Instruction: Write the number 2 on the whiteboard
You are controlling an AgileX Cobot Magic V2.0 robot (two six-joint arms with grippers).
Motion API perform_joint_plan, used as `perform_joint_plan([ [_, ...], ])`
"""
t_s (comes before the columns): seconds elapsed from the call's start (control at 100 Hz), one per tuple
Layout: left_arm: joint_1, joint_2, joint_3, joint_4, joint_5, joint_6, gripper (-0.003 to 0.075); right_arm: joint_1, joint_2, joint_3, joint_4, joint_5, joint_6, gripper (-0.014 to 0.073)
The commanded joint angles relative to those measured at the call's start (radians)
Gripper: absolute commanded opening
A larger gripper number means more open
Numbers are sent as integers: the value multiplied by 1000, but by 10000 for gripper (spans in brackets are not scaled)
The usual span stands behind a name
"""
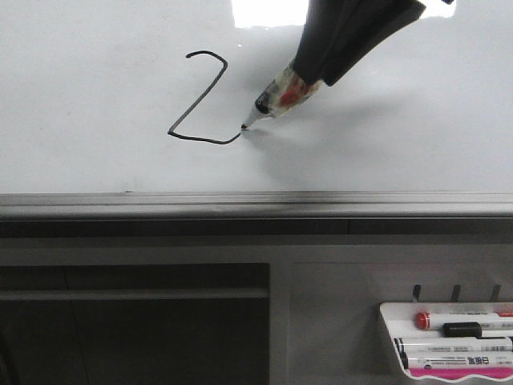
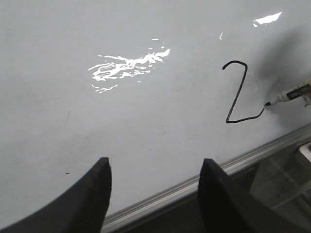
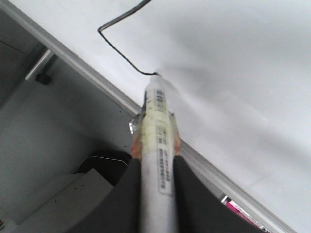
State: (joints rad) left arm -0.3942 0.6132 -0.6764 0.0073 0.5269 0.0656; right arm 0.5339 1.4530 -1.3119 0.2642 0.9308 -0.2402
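A glossy pale grey-white whiteboard (image 1: 96, 104) fills my view. My right gripper (image 3: 155, 170), clamped on the white marker (image 1: 272, 104), finishes the thin black number 2 (image 1: 200, 100); next I'd lift off. My left gripper (image 2: 154, 194) hangs apart.

Office or classroom setting: wall whiteboard (image 1: 96, 96), grey cabinet (image 1: 136, 321) below, marker tray (image 1: 391, 321) holding pens.

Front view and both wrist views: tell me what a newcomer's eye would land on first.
First the black number 2 drawn on the pale whiteboard, left of centre in the front view. Next the marker clamped in the right tool, its tip touching the end of the base stroke. The left tool hangs open and empty before the board, and a small white marker tray sits at the lower right, under the rail.
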Motion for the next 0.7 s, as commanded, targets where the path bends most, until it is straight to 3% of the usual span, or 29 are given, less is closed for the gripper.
perform_joint_plan([
  [0.0, 0, 0, -38, -14, -64, 40, 365, 31, -92, -23, 7, 0, -23, 15],
  [0.17, -54, 59, -128, -175, 116, 292, 365, 120, -181, -23, 28, 194, -195, 15],
  [0.32, -136, 186, -181, -357, 241, 546, 365, 199, -207, -23, 49, 196, -322, 15],
  [0.44, -216, 285, -201, -423, 254, 613, 365, 223, -203, -23, 39, 186, -414, 15],
  [0.56, -305, 373, -227, -441, 229, 674, 365, 223, -203, -23, 39, 175, -634, 15],
  [0.69, -359, 432, -259, -441, 178, 684, 365, 223, -203, -23, 39, 123, -685, 15],
])
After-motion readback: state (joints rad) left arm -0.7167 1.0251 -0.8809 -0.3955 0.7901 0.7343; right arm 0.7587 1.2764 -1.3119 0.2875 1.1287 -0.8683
